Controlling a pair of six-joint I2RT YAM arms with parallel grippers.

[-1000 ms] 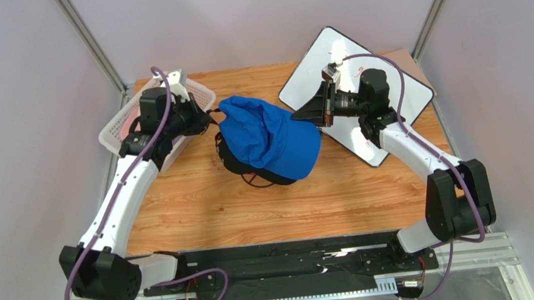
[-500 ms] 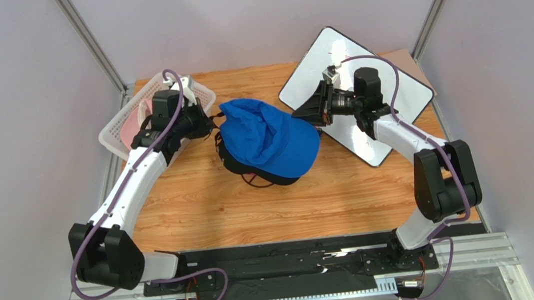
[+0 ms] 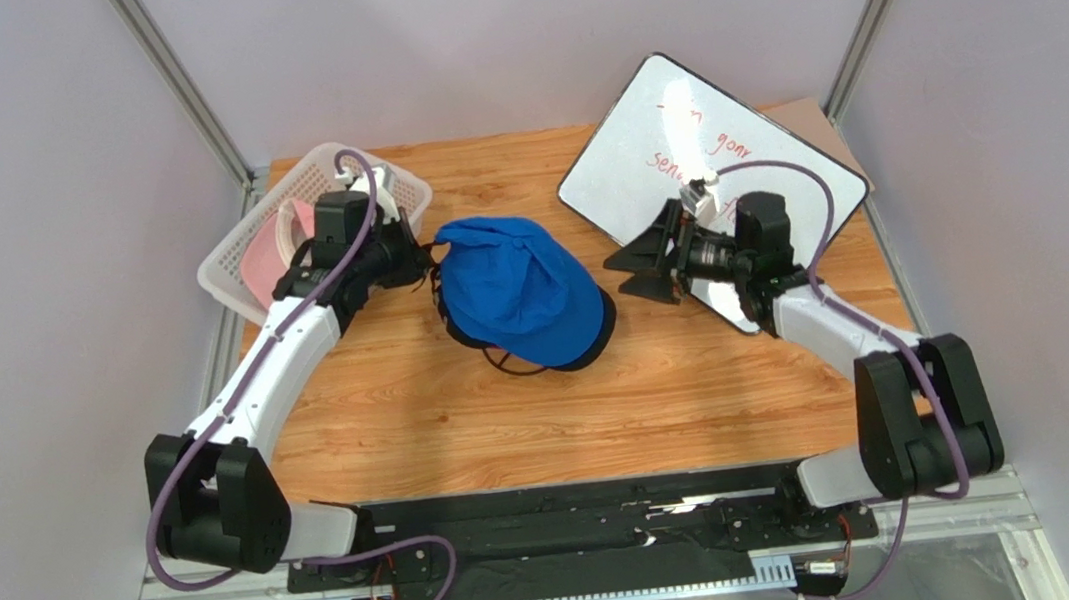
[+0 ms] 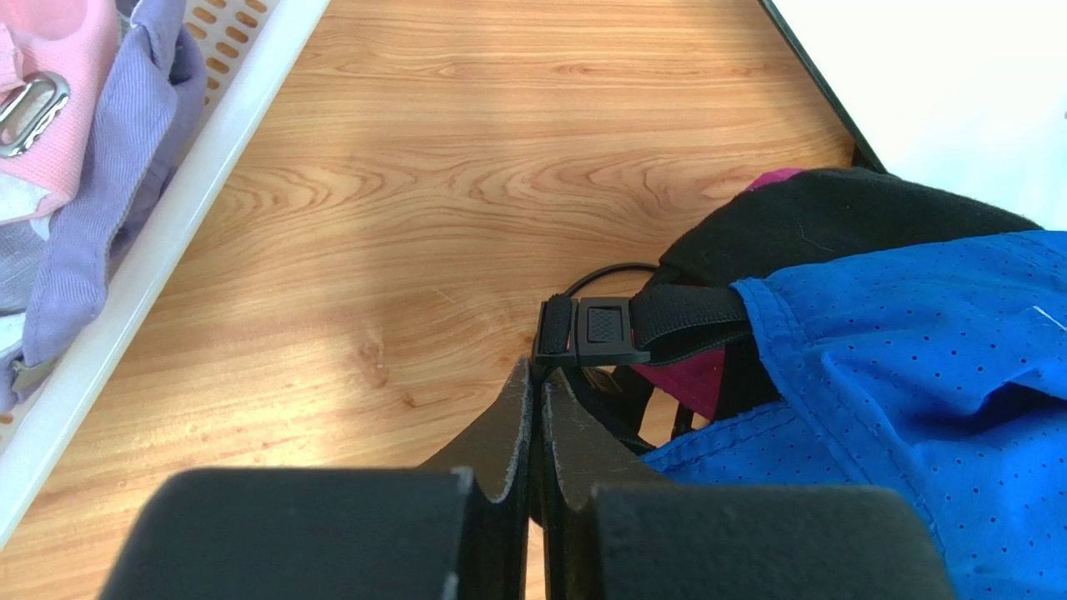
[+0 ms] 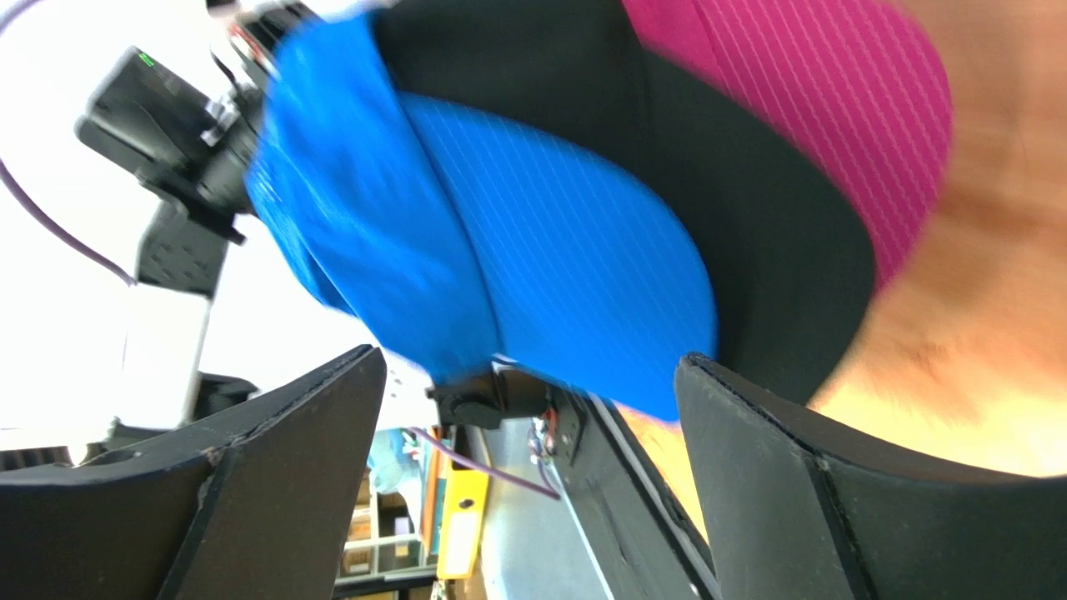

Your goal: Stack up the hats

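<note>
A royal blue hat (image 3: 517, 290) lies on top of a black hat (image 3: 594, 342) mid-table. In the right wrist view the blue hat (image 5: 501, 213), black hat (image 5: 764, 225) and magenta hat (image 5: 814, 88) overlap. My right gripper (image 3: 643, 267) is open just right of the brim, with nothing between its fingers (image 5: 288, 431). My left gripper (image 3: 420, 260) is shut at the stack's back. Its tips (image 4: 539, 373) touch the black strap buckle (image 4: 599, 328). A light pink hat (image 4: 50, 56) and a lavender hat (image 4: 119, 150) lie in the basket.
The white mesh basket (image 3: 235, 245) stands at the back left, close behind my left arm. A whiteboard (image 3: 690, 147) with red writing lies at the back right, under my right wrist. Bare wood (image 3: 510, 424) runs along the near side.
My right gripper has opened, let go of the blue hat's brim and drawn back to the right. The blue hat has dropped lower and flatter onto the stack. The left gripper stays shut.
</note>
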